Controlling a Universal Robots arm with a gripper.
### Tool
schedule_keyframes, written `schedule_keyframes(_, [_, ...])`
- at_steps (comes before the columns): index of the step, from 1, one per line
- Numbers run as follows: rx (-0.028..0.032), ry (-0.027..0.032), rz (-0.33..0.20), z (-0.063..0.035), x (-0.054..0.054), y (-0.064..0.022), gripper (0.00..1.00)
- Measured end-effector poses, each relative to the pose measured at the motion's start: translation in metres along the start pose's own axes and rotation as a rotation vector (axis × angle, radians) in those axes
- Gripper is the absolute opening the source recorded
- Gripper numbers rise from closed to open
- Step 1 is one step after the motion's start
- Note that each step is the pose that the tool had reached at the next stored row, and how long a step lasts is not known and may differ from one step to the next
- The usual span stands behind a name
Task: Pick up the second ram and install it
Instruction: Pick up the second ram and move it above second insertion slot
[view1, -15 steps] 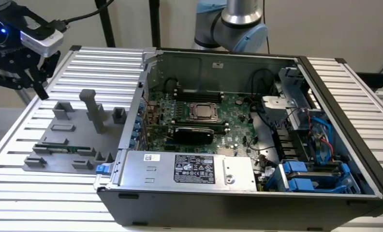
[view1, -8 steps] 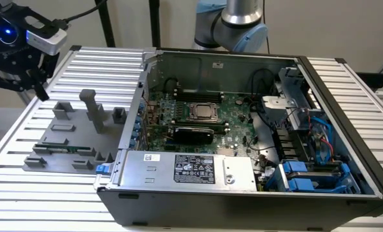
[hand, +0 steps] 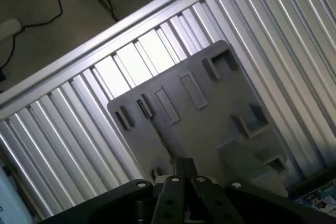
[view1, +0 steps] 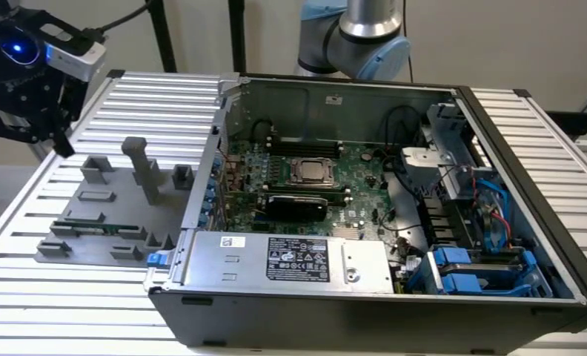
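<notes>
Green second ram is sitting in the grey fixture plate outside the PC case, with the gripper hovering well above it (can't tell if open or shut), so nothing's picked up or installed yet.

Ext. view bright, even, diffuse light from above; soft shadows deep inside PC case, blue LED glowing at ext. view's left. Wrist view: hard white glare on table slats beside matte grey fixture plate, floor beyond dim
</notes>
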State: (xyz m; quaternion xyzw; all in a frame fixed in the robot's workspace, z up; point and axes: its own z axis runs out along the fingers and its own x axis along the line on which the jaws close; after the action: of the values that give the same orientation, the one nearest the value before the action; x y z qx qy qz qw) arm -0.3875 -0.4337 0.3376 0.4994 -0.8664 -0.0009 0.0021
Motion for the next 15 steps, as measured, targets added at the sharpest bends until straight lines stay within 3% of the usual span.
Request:
schedule_keyframes(9, [0.0163,0.0229,-0.13,0.0019,0.0,0.0,0.0])
schedule_keyframes(12, [0.0218,0.0275,-0.178,0.0026,0.0,0.0,0.0])
schedule_keyframes(15, [0.0253,0.0281,-0.23,0.0042,0.0,0.0,0.0])
